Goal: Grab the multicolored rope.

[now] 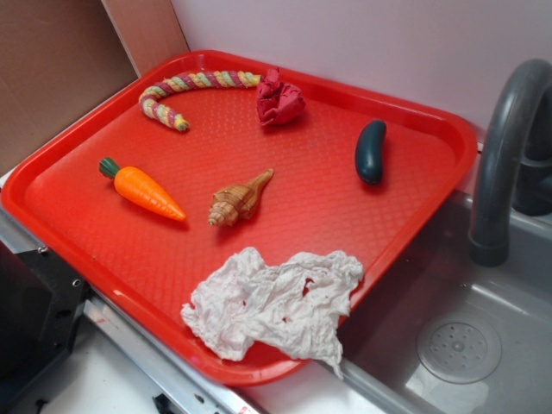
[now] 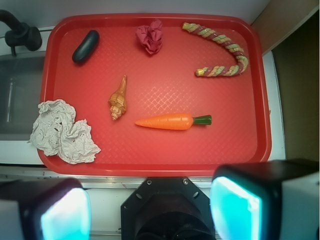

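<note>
**Gripper parked short of tray, rope at far corner**

Gripper [image 2: 150, 210] fingers fill the wrist view's bottom edge, spread wide, holding nothing, short of the red tray [image 2: 260, 125]. I see the multicolored rope [image 2: 225, 50] curled like a hook in the tray's far corner, beside the crumpled red cloth [image 2: 151, 36]. Orange toy carrot [image 2: 170, 121], seashell [image 2: 118, 98] and white cloth [image 2: 62, 132] lie nearer.

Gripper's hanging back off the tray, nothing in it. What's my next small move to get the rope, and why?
Probably advance toward the far corner of the red tray, veering right past the toy carrot. The gripper sits open and empty short of the tray's near rim, while the multicolored rope lies curled, untouched, beside the crumpled maroon cloth.
</note>
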Robot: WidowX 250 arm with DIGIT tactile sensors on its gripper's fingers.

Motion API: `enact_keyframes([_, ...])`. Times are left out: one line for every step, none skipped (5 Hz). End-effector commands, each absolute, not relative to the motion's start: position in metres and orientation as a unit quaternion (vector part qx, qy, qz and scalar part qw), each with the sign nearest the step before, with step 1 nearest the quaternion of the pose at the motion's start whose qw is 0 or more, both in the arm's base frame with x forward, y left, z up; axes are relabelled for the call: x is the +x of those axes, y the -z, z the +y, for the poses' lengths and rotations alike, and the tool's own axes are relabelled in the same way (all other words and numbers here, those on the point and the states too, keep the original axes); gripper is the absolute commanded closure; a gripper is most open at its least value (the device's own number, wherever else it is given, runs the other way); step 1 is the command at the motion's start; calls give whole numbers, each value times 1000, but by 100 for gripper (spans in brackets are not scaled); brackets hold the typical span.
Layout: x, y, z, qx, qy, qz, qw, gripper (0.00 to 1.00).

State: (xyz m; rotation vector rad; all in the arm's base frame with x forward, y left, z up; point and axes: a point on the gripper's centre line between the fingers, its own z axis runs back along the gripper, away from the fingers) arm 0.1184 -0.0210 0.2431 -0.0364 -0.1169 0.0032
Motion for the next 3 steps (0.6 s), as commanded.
enact_keyframes([118,-243,-21,-18,-2,-58,998,0])
enact_keyframes([142,-233,5,-37,-63,-93,993,0])
enact_keyframes([160,-215,31,-11,-138,-141,980,0])
